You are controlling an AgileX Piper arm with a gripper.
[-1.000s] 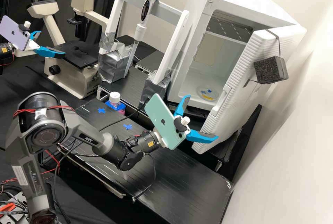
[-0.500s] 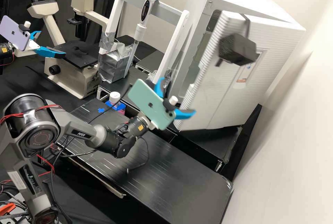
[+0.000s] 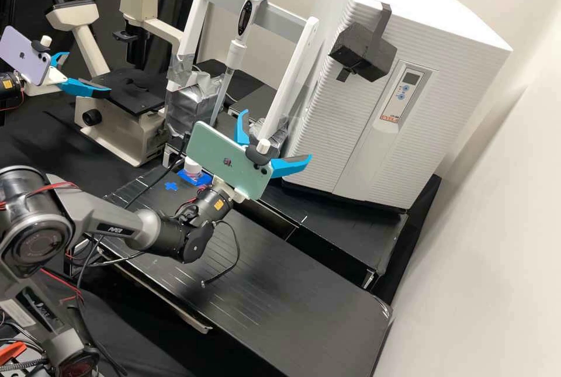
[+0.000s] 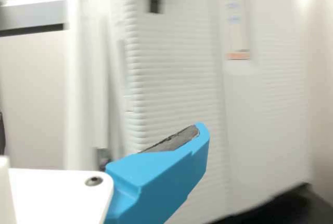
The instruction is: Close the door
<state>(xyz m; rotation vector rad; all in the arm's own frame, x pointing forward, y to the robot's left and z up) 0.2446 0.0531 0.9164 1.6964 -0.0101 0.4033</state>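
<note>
At lower left, the arm (image 3: 111, 213) ran past the frame's edge. Near the centre, a green phone (image 3: 204, 152) hid part of the gripper (image 3: 277, 135), whose blue fingers stood wide apart. Beyond, upper right, the white cabinet's (image 3: 432, 9) door (image 3: 327, 131) sat closed, partly covered by a black block (image 3: 362, 52).

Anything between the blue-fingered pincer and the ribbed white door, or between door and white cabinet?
Nothing visible; the ribbed white door looks shut on the white cabinet. The silver-taped white post stands beside the door, seemingly out of the way of the blue-fingered pincer.
</note>
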